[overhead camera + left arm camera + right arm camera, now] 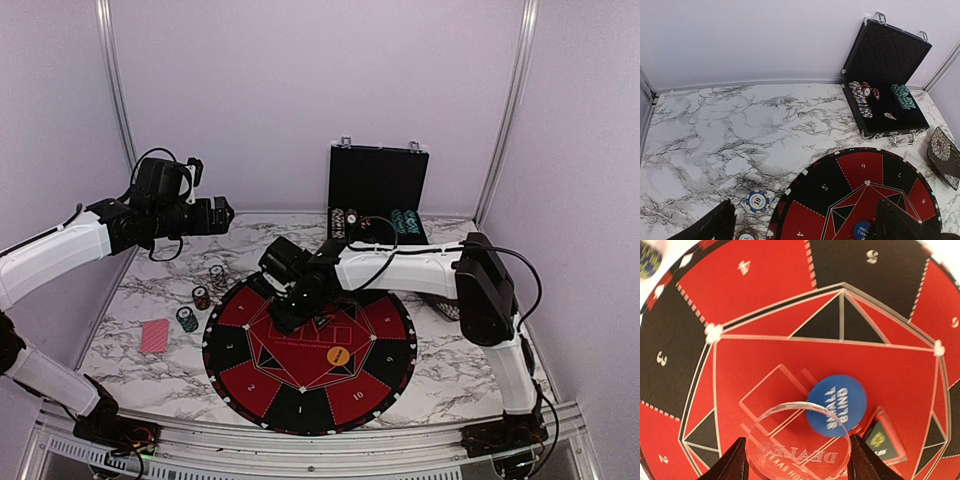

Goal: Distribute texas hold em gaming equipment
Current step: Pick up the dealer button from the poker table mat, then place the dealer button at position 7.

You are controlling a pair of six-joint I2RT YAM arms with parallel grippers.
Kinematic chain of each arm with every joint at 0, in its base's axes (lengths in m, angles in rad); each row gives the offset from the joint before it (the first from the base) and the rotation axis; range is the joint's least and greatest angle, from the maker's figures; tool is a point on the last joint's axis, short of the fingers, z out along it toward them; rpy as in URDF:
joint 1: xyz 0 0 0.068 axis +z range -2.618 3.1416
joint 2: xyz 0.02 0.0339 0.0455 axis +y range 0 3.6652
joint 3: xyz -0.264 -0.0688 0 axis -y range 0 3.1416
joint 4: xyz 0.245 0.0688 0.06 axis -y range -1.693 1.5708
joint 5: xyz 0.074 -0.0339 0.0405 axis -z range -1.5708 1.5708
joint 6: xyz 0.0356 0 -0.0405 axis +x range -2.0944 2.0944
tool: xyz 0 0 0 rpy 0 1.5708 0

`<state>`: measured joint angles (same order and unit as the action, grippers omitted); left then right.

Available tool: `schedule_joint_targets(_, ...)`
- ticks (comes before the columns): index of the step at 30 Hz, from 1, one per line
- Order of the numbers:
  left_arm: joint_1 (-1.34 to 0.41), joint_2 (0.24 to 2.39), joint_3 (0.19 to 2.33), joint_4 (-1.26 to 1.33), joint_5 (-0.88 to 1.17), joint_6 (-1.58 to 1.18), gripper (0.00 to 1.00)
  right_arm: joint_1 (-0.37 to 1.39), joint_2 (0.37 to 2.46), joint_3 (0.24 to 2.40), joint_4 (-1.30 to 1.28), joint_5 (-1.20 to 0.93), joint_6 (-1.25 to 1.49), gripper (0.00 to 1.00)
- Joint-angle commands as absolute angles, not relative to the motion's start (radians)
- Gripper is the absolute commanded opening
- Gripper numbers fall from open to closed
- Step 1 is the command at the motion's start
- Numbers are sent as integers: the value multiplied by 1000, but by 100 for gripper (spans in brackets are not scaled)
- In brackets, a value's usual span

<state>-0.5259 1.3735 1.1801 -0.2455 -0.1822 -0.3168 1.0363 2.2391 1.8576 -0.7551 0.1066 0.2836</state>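
Dotting marbled table [450, 360], poker chips [187, 319] (lilac walls [300, 80])

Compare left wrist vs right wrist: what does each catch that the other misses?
Left wrist only: open black case holding chip rows, a white-and-blue chip on the marble, the patterned dish. Right wrist only: clear dealer disc gripped by the right end effector, and a small green-labelled item beside it. Both: the red-and-black mat and the blue small blind disc.
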Motion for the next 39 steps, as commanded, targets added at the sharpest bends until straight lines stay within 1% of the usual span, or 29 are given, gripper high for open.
schedule_joint_targets(1,-517,1388,1170,-257,-167,-326,99,970,2282,1933,-757,148,257,44)
schedule_joint_targets(8,-514,1395,1170,-256,-159,-330,99,891,2347,2044,-773,177,229,44)
schedule_joint_targets(14,-512,1401,1170,-256,-153,-329,99,849,2349,2041,-771,192,223,44)
schedule_joint_targets(19,-510,1406,1171,-257,-149,-330,99,829,2317,1975,-759,198,221,45)
schedule_joint_targets(31,-507,1427,1185,-256,-125,-339,99,787,2175,1724,-684,188,254,45)
schedule_joint_targets(39,-505,1447,1199,-255,-104,-343,99,766,2127,1632,-660,187,264,45)
